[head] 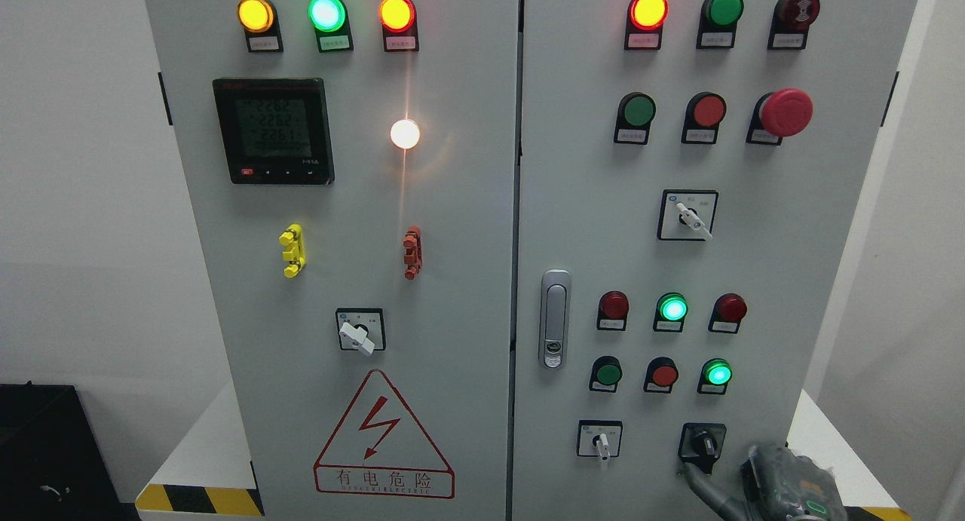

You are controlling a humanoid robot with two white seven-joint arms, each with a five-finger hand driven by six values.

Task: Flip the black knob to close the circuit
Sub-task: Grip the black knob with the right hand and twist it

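Right hand (780,487) sits at the frame's lower right, one grey finger (697,482) touching the small black rotary knob (703,443). Can't tell if it's actually gripping. Grey metal cabinet (467,227) fills the frame.

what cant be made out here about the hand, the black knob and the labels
- Right hand, head view: cut off by the bottom edge; finger pose unclear.
- Black knob: whether the grey finger below touches it is unclear.
- Label plates under the lamps: print too small.
- Meter digits: blurred.
- Left hand: out of view.

The right hand (776,483) is grey, with a slender grey finger and green marking.
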